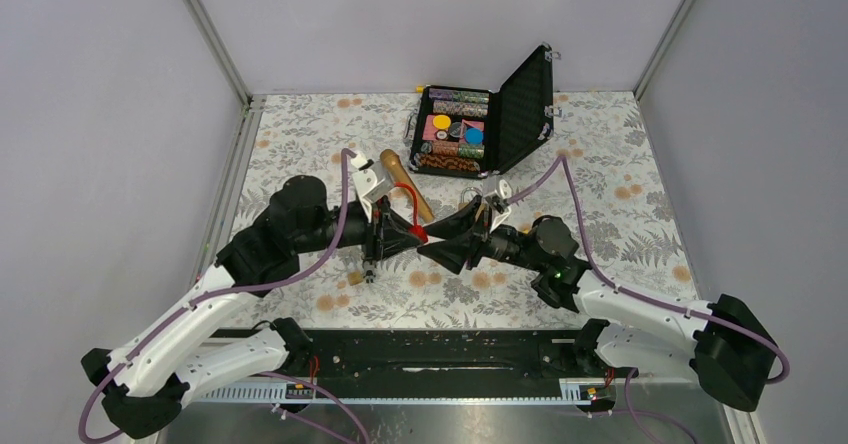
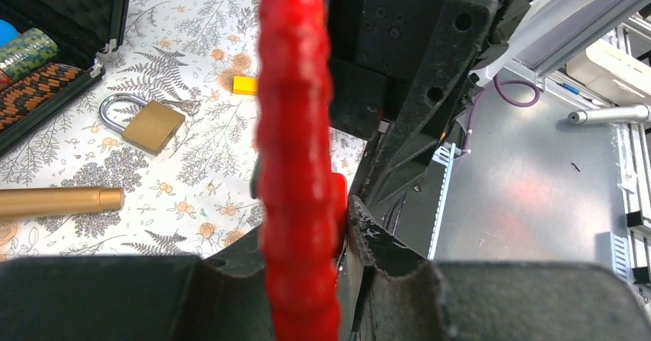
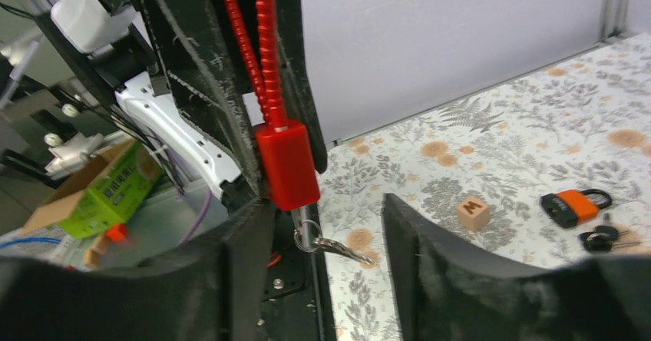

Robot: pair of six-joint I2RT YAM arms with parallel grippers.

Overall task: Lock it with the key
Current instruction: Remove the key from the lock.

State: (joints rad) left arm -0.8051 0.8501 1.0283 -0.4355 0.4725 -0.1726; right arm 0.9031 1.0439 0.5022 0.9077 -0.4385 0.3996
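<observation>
My left gripper (image 2: 307, 233) is shut on a red lock (image 3: 288, 164), held above the table with its red ribbed cable (image 2: 295, 149) looping up past the camera. A silver key (image 3: 307, 230) sticks out of the lock's underside, and a key ring (image 3: 326, 246) hangs from it. My right gripper (image 3: 322, 206) is open, with one finger on each side of the key. The key sits about midway between the two fingers. In the top view both grippers meet tip to tip at the red lock (image 1: 414, 229) in the middle of the table.
An open black case (image 1: 520, 114) of chips stands at the back. A gold cylinder (image 1: 405, 184) and a brass padlock (image 2: 151, 124) lie near it. A wooden cube (image 3: 473, 212), an orange-black padlock (image 3: 572, 205) with black keys (image 3: 599, 239) and a yellow block (image 2: 245, 85) lie on the flowered cloth.
</observation>
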